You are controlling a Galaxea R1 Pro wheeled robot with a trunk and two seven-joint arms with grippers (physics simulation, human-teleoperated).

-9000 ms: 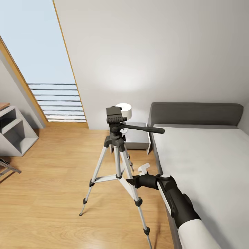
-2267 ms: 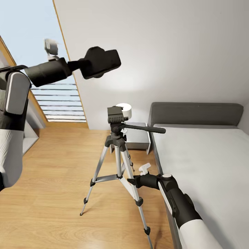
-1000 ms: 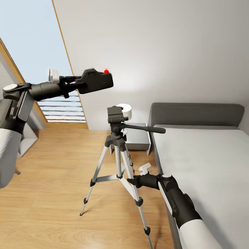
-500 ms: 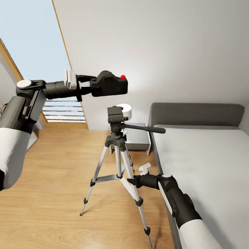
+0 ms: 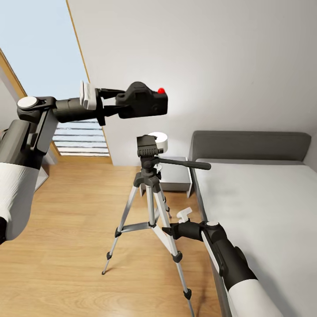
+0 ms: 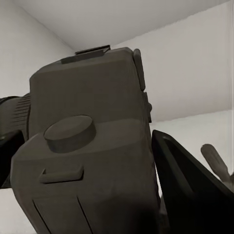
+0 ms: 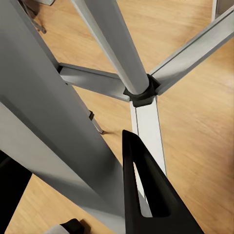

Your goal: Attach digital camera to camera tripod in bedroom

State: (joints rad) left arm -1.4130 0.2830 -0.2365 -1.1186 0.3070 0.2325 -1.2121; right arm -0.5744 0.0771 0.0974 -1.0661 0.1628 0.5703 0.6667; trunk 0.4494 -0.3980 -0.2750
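Here, left gripper (image 5: 110,102) clamps digital camera (image 5: 143,101), held just beyond fingertips, above camera tripod (image 5: 149,185) head, apart from it. Right gripper (image 5: 166,230) grips tripod leg.

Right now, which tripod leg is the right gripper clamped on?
The right gripper grips the camera tripod's near leg, the one slanting toward the robot; the other two splay away.
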